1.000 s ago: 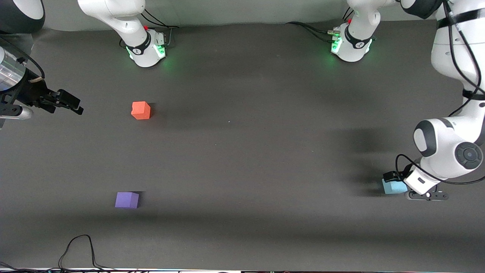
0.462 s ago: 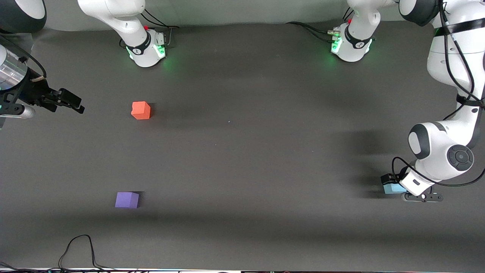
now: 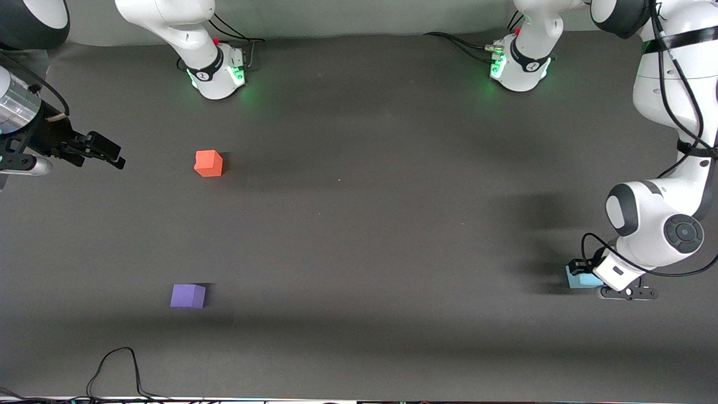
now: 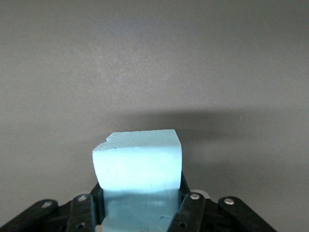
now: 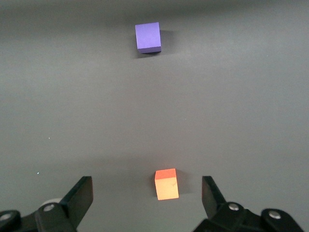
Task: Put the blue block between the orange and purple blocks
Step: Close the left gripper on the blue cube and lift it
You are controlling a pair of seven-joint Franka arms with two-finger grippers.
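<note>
The light blue block point(image 3: 578, 278) sits at the left arm's end of the table, partly hidden by my left gripper point(image 3: 586, 276). In the left wrist view the blue block point(image 4: 137, 162) stands between the fingers point(image 4: 187, 202), which press on both of its sides; the left gripper point(image 4: 140, 195) is shut on it, low at the table. The orange block point(image 3: 208, 163) and purple block point(image 3: 188, 296) lie at the right arm's end, the purple one nearer the front camera. My right gripper point(image 3: 109, 155) hangs open and empty beside the orange block point(image 5: 166, 184); the purple block point(image 5: 148, 37) also shows there, past the right gripper point(image 5: 147, 200).
A black cable point(image 3: 115, 367) loops on the table's near edge, by the purple block. The two arm bases point(image 3: 216, 73) stand along the table's edge farthest from the front camera. Dark grey mat point(image 3: 364, 235) lies between the blocks.
The left arm's wrist and elbow shifted a little toward the table's middle and settled over the blue block, which stayed nearly in place. The right arm waits, unmoved.
</note>
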